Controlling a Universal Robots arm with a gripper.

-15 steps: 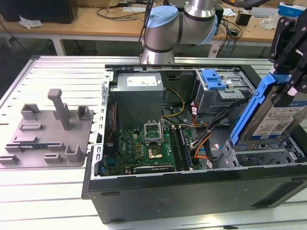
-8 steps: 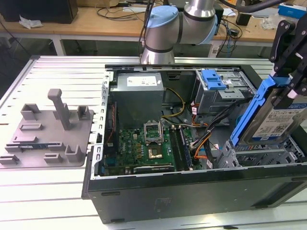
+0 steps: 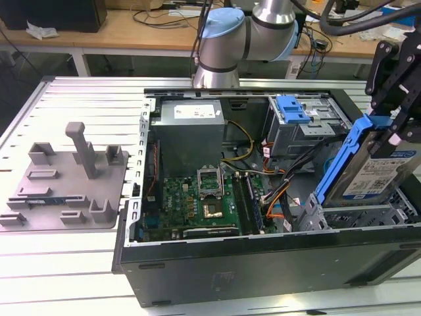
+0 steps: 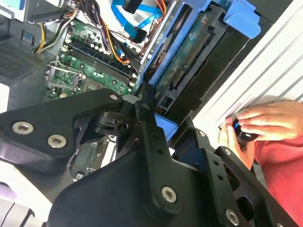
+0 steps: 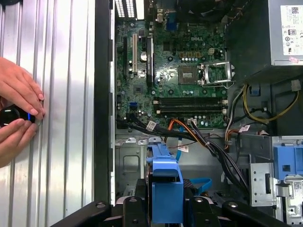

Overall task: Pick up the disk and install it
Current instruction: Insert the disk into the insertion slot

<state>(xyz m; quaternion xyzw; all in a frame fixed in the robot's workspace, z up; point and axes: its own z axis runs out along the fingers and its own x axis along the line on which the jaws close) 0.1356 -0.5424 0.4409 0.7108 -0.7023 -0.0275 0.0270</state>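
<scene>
The disk (image 3: 375, 172), a silver drive with a white-and-blue label in a bright blue carrier frame (image 3: 342, 164), stands steeply tilted on edge over the metal drive bay (image 3: 358, 217) at the case's front corner, on the exterior view's right. My black gripper (image 3: 395, 125) is shut on its upper end. In the first wrist view the blue frame (image 5: 165, 184) sits between my fingers (image 5: 135, 208), above the bay. The second wrist view shows the disk's green circuit-board underside (image 4: 189, 52) and the frame's blue tab (image 4: 241, 19).
The open computer case holds a motherboard (image 3: 197, 204), a grey power supply (image 3: 187, 131), a cable bundle (image 5: 208, 142) and a drive cage with a blue latch piece (image 3: 293, 108). A grey fixture plate (image 3: 66, 184) lies outside the case. A person's hands (image 5: 16, 109) hold a small black device beside the case.
</scene>
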